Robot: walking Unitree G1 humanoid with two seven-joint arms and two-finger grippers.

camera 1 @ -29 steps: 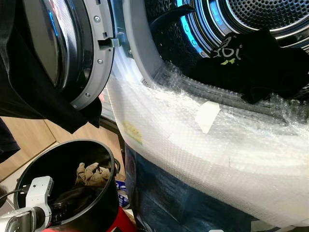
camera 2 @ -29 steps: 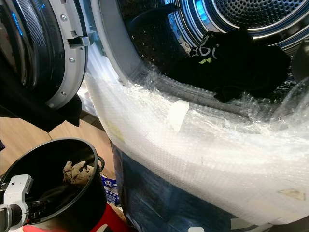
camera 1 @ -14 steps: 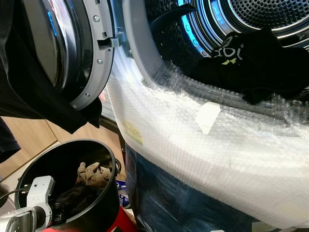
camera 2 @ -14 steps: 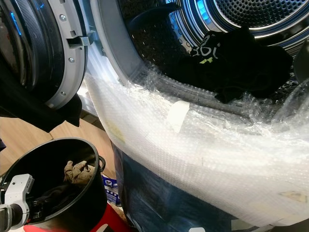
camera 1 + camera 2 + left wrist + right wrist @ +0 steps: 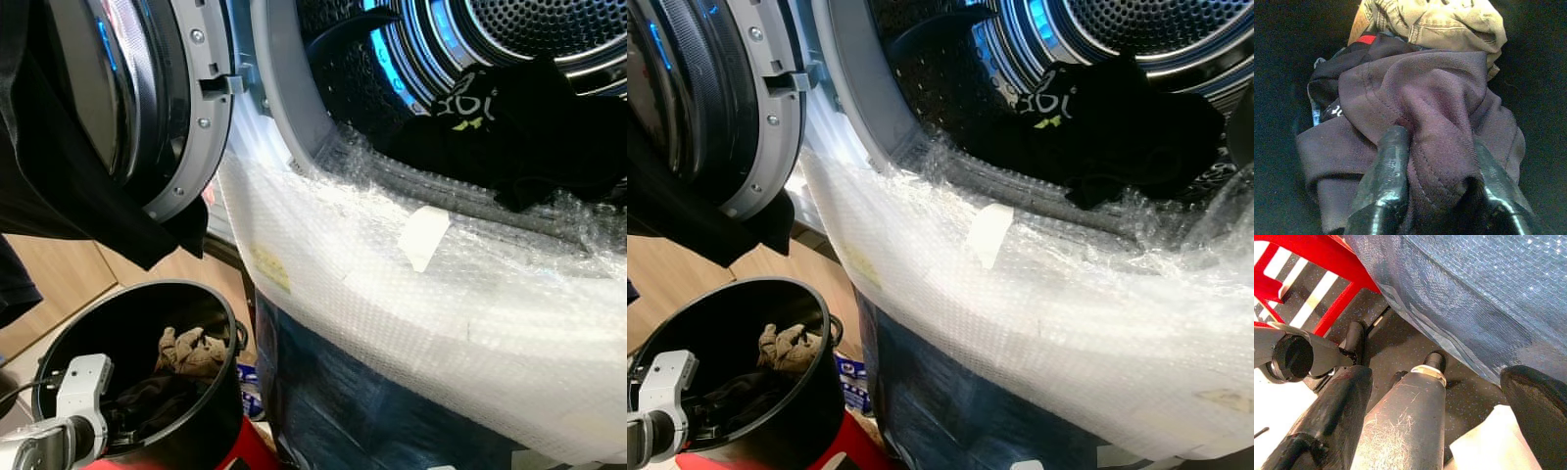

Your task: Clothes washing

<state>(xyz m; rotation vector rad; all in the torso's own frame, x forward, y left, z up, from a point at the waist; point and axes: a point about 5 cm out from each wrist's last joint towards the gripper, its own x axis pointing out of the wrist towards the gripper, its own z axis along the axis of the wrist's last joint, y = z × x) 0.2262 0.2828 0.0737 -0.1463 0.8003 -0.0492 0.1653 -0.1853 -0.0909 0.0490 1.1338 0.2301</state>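
Observation:
A black bucket (image 5: 223,416) stands at the lower left with clothes in it. A tan garment (image 5: 191,351) lies on top, and a dark purple garment (image 5: 1440,93) sits below it. My left gripper (image 5: 1437,147) reaches into the bucket and is shut on a fold of the purple garment. Its white wrist camera (image 5: 83,384) sits at the bucket's rim. The washing machine's drum (image 5: 549,29) is open, with a black garment (image 5: 519,132) on its lip. My right gripper (image 5: 1440,377) hangs low by the machine's base, fingers (image 5: 1337,416) wide apart.
The machine's round door (image 5: 186,117) stands open to the left, with a black cloth (image 5: 59,186) draped over it. Bubble wrap (image 5: 392,284) covers the machine's front below the opening. A red stool (image 5: 1327,264) stands under the bucket. Wooden cabinet fronts show at the left.
The view has shifted slightly. My left wrist stays at the bucket's rim, and the dark garment under it looks bunched a little higher.

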